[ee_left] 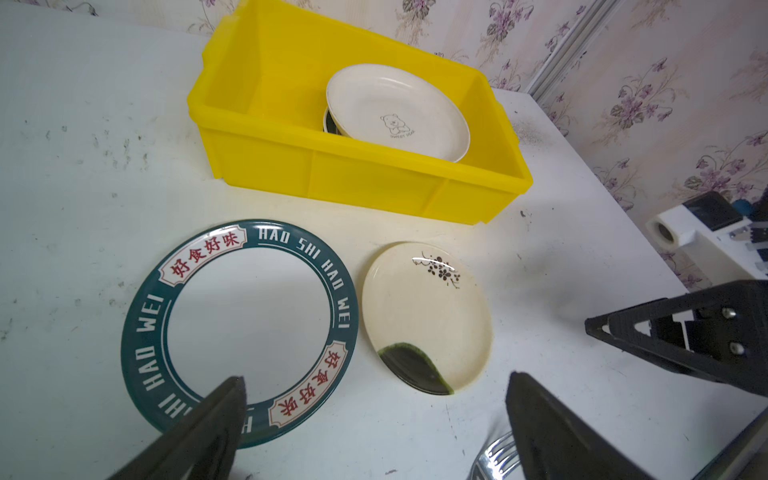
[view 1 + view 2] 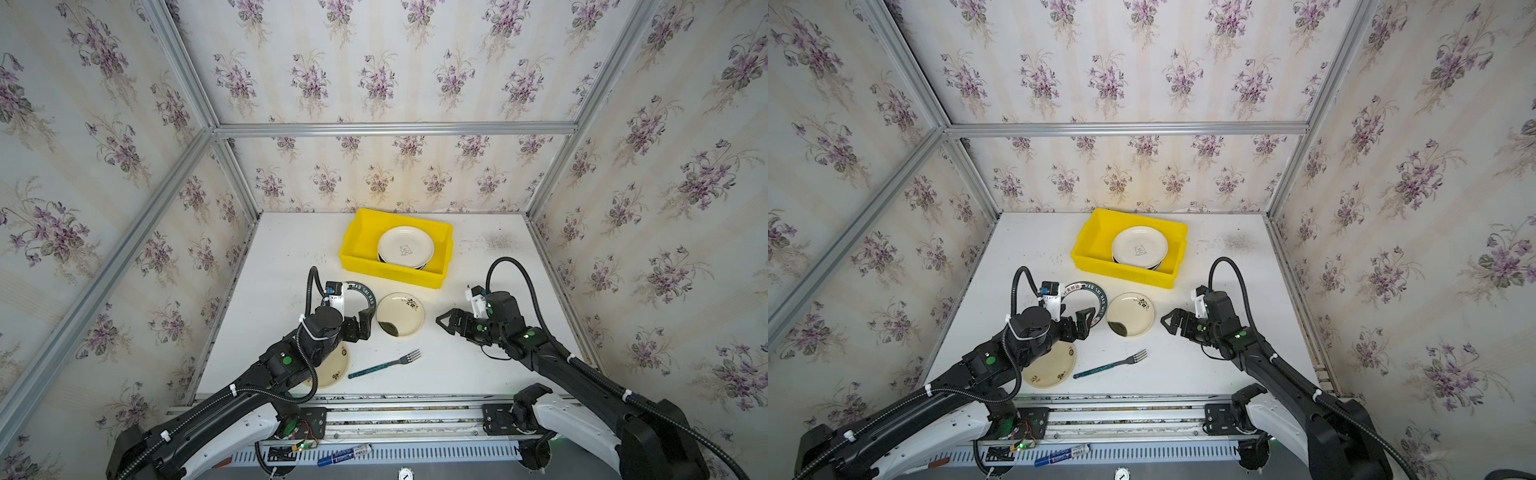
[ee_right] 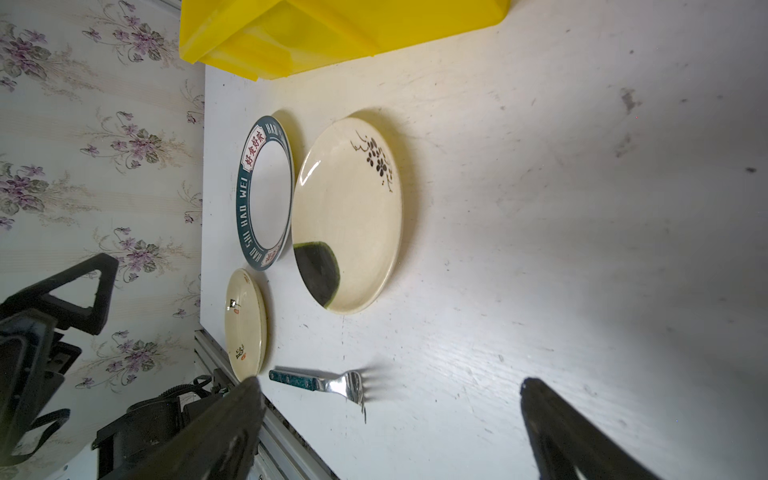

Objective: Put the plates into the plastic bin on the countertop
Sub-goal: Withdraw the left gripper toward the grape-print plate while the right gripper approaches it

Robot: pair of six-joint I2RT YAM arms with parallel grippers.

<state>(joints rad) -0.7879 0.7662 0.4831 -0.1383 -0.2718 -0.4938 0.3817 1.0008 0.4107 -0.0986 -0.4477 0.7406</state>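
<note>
The yellow plastic bin [image 2: 353, 249] stands at the back of the white countertop [image 2: 291, 257]. It holds a stack of plates, topped by a cream bear plate [image 2: 405, 247] [image 1: 395, 108]. Three plates lie outside it. A white plate with a teal lettered rim [image 1: 141, 332] is in front of the bin. Beside it is a cream plate with a flower sprig and a dark green patch [image 2: 400, 313] [image 3: 349, 216]. A cream plate [image 2: 1050, 368] lies partly under the left arm. My left gripper [image 2: 360, 322] [image 1: 376, 380] hangs open and empty over the teal-rimmed plate's near edge. My right gripper [image 2: 446, 322] [image 3: 389, 383] is open and empty, right of the flower plate.
A fork with a glittery teal handle [image 2: 386, 363] [image 3: 324, 382] lies near the front edge, between the two arms. Floral walls and aluminium rails close in the countertop on three sides. The right wrist camera [image 1: 681, 237] shows at the side of the left wrist view.
</note>
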